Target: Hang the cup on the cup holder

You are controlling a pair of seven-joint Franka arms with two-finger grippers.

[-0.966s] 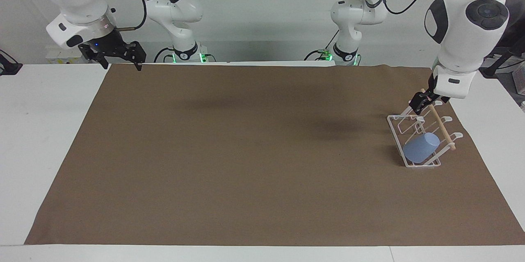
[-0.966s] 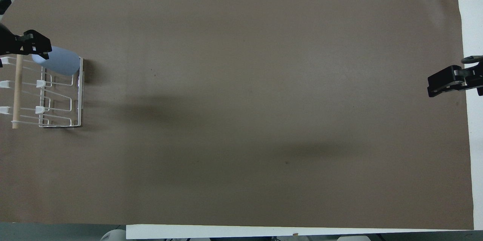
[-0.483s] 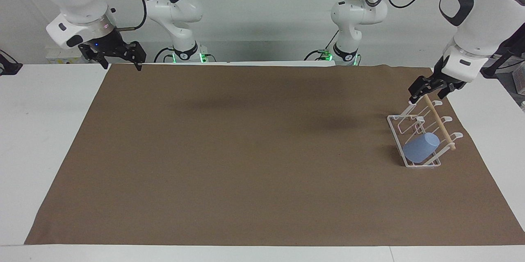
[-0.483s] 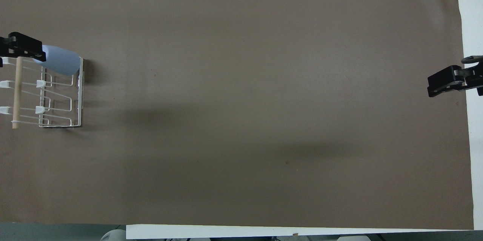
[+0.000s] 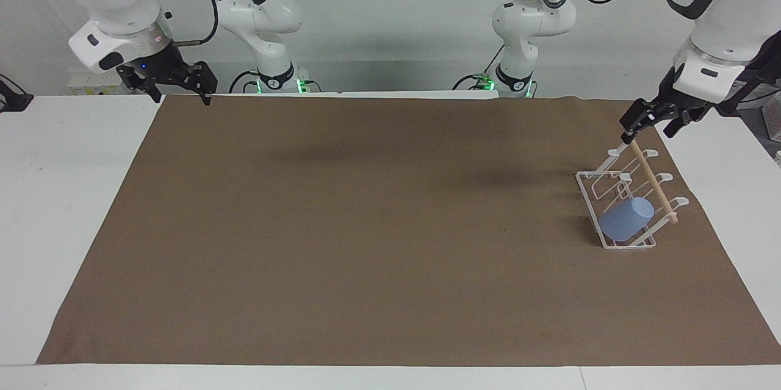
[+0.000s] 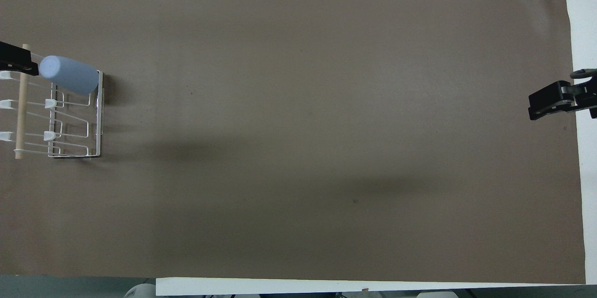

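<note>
Light-blue plastic, the cup (image 5: 626, 220) sits tilted on a slanted prong of the cup holder (image 5: 616, 245), its closed base pointing up toward the wooden dowel (image 5: 653, 182). From my remote station I see the white wire rack standing on the brown mat (image 5: 366, 225) at the left arm's end of the table. My left gripper (image 5: 654, 122) hangs in the air above the dowel's end farthest from the robots, fingers spread apart and holding nothing, clear of the cup below it. My right gripper (image 5: 178, 86) waits over the middle of the mat's edge at the right arm's end of the table, well apart from the rack, its fingers apart and empty.
</note>
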